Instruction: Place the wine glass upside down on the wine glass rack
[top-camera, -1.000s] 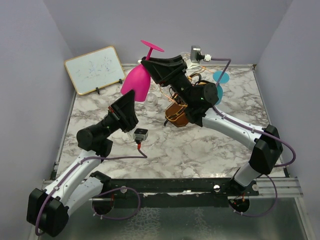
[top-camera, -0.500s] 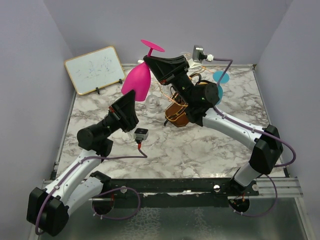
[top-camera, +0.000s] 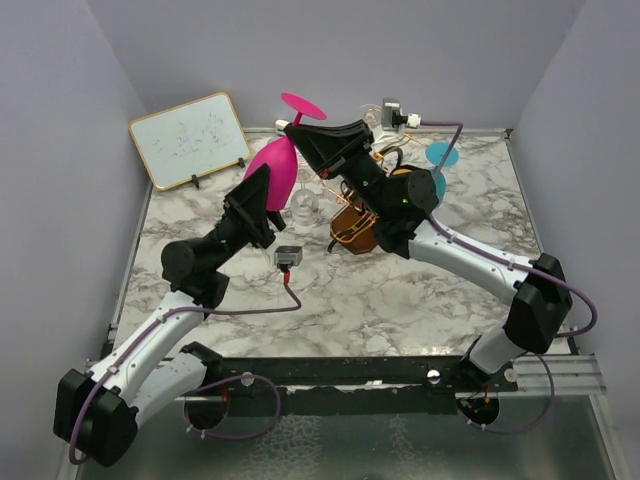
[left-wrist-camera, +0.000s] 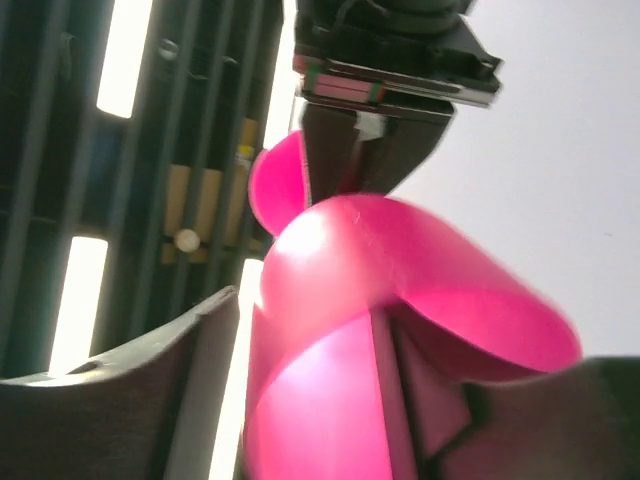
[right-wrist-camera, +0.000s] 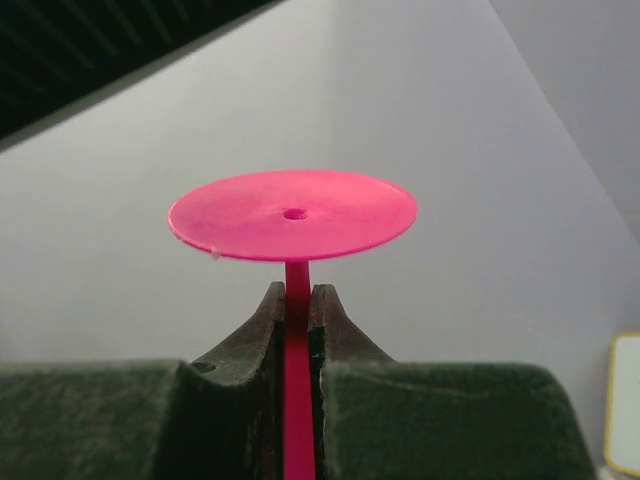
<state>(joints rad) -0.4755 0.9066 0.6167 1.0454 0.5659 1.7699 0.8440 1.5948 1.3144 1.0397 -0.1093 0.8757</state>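
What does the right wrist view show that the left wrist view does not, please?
Only the right wrist view shows the wine glass foot as a whole disc with its centre hole, and a whiteboard corner. Only the left wrist view shows the bowl from below, between the spread fingers of the left tool, under ceiling lights. Both show the pink glass in the right tool.
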